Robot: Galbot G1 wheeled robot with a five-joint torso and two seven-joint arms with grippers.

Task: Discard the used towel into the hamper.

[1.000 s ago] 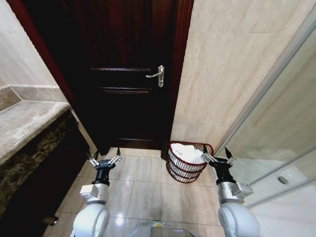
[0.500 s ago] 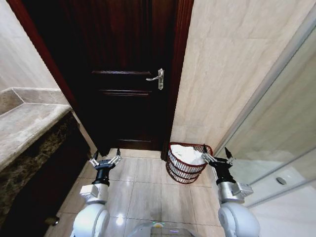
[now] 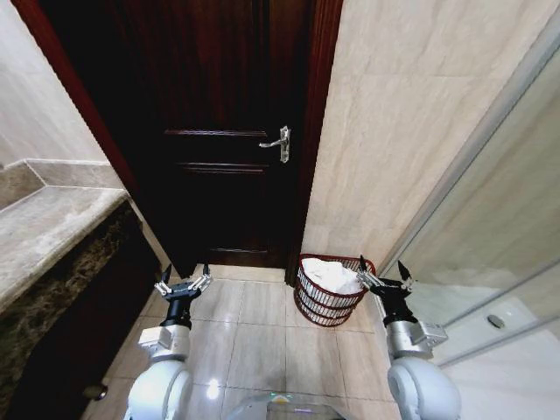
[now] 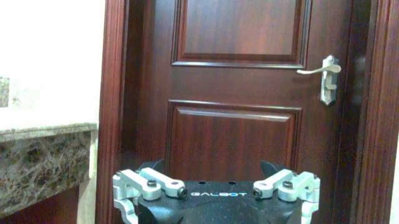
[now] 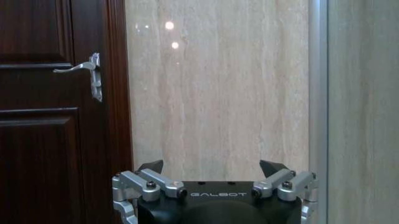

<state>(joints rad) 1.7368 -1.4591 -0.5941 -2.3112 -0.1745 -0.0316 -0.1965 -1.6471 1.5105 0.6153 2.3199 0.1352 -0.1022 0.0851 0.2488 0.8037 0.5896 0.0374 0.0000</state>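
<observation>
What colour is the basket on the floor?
The hamper is dark reddish-brown open weave, with a white towel inside. The head view shows it best.

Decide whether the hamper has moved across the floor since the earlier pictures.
No. The hamper still sits by the door frame; the whole view shifted.

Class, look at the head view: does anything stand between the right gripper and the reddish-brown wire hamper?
Nothing visible does. The right gripper, open and empty, sits right beside the reddish-brown wire hamper's rim, where a white towel already lies inside.
</observation>
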